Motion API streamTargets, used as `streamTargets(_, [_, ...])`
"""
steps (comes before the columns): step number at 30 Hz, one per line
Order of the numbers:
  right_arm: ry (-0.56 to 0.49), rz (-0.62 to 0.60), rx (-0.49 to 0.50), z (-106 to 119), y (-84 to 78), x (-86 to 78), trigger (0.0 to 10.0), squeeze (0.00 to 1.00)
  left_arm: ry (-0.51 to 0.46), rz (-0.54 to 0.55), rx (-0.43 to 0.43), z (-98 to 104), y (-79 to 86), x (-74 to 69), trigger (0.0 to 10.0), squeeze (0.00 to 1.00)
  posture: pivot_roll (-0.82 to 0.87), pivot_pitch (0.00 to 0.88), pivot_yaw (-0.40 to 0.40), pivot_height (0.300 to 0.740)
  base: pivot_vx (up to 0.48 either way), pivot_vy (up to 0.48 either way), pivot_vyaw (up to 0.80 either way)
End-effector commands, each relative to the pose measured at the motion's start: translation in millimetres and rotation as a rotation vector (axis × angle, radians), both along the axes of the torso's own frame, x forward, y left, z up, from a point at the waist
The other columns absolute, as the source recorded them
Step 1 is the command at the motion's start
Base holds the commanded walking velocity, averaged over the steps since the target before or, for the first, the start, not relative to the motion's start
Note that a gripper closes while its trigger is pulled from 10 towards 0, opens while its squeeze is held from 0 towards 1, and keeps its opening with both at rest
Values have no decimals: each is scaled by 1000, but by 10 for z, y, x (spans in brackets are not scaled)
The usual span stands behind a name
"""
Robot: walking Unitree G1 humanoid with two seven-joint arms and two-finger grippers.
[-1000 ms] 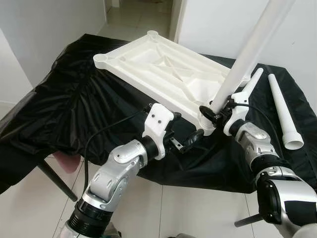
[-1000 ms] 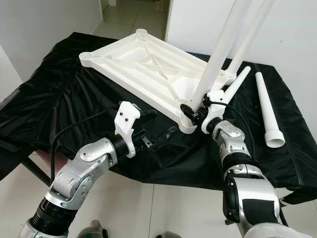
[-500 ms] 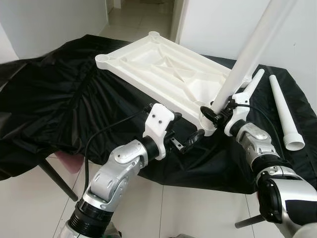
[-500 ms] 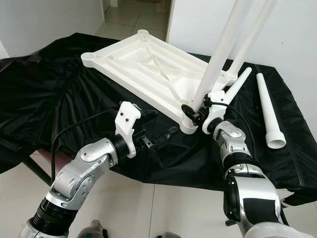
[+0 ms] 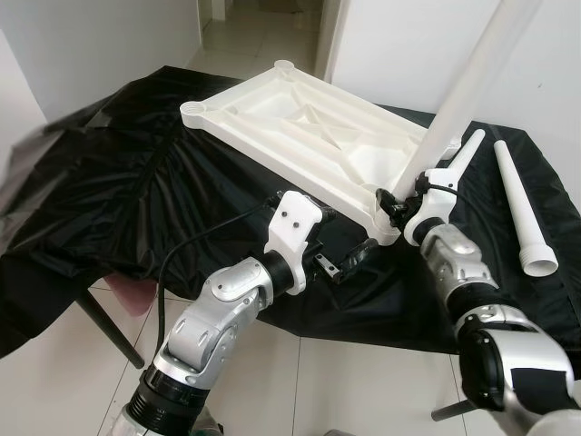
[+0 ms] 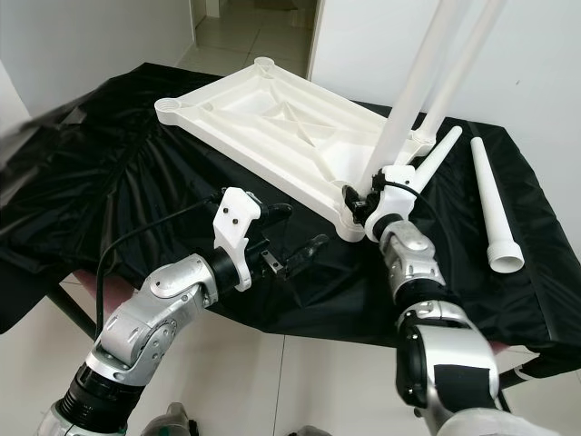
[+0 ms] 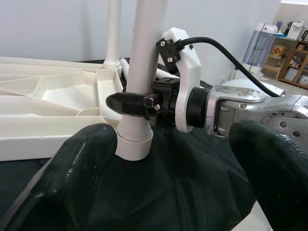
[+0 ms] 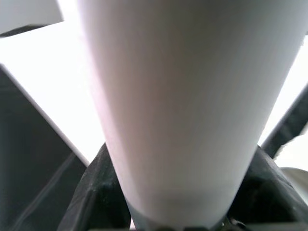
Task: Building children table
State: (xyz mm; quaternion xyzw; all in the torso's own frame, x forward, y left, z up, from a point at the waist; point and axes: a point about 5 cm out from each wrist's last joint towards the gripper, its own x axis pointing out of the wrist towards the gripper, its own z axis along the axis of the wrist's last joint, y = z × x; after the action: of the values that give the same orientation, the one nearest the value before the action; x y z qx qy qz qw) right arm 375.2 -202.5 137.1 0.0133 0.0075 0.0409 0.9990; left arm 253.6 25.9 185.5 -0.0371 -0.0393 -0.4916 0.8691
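Observation:
A white plastic tabletop (image 5: 300,127) lies upside down on a table draped in black cloth (image 5: 136,200). At its near right corner a white leg (image 6: 413,82) stands upright in the socket (image 7: 134,144). My right gripper (image 5: 398,202) is shut on that leg just above the socket, and one black finger (image 7: 127,103) wraps the tube. A second leg (image 6: 465,50) stands at the far right corner. My left gripper (image 6: 306,225) hangs open by the tabletop's near edge, a short way left of the held leg, with nothing between its fingers.
Two loose white legs (image 5: 522,204) (image 5: 465,150) lie on the cloth at the right. The table's front edge runs just below both grippers, over tiled floor. A pink object (image 5: 127,295) and a black table leg (image 5: 104,327) show under the left side. A doorway opens behind.
My right wrist has shifted a little and turned with the leg, which stands slightly more upright. The cloth at the left edge has shifted and is blurred. The left gripper has barely moved.

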Motion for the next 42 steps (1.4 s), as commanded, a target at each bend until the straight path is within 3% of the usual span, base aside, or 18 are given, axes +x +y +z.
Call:
streamTargets(1, [-4, -106, 24, -7, -102, -28, 10000, 0, 3, -18, 3, -15, -26, -23, 10000, 0, 99, 0, -73, 740, 0, 0, 0])
streamTargets(5, [-33, -179, 36, -10, -14, -71, 10000, 0, 6, -17, 2, -19, -26, -27, 10000, 0, 100, 0, -76, 740, 0, 0, 0])
streamTargets(7, [-66, -251, 41, -19, 147, -154, 10000, 0, 5, -17, 2, -22, -28, -29, 10000, 0, 100, 0, -78, 740, 0, 0, 0])
streamTargets(13, [-113, -370, 55, 17, 332, -285, 10000, 0, 4, -16, 3, -23, -29, -30, 10000, 0, 103, 0, -79, 740, 0, 0, 0])
streamTargets(16, [-113, -370, 55, 17, 332, -285, 10000, 0, 4, -16, 3, -23, -29, -30, 10000, 0, 103, 0, -79, 740, 0, 0, 0])
streamTargets(18, [-114, -392, 56, 16, 418, -344, 10000, 0, 4, -15, 3, -21, -32, -29, 10000, 0, 103, 0, -79, 740, 0, 0, 0])
streamTargets(25, [-102, -398, 42, 34, 378, -375, 10000, 0, 4, -17, 3, -23, -36, -34, 10000, 0, 102, 0, -79, 740, 0, 0, 0])
streamTargets(26, [-108, -384, 42, 44, 376, -377, 10000, 1000, 3, -17, 3, -22, -38, -35, 10000, 0, 101, 0, -80, 740, 0, 0, 0])
streamTargets(31, [-110, -364, 43, 53, 371, -380, 10000, 1000, 4, -18, 2, -22, -42, -35, 10000, 0, 100, 0, -81, 740, 0, 0, 0])
streamTargets(37, [-118, -220, 56, 41, 367, -344, 10000, 1000, 3, -15, -1, -21, -50, -30, 10000, 0, 100, 0, -86, 740, 0, 0, 0])
streamTargets(42, [-66, -127, 74, -33, 310, -301, 10000, 1000, 1, -13, 0, -19, -53, -25, 10000, 0, 100, 0, -86, 740, 0, 0, 0])
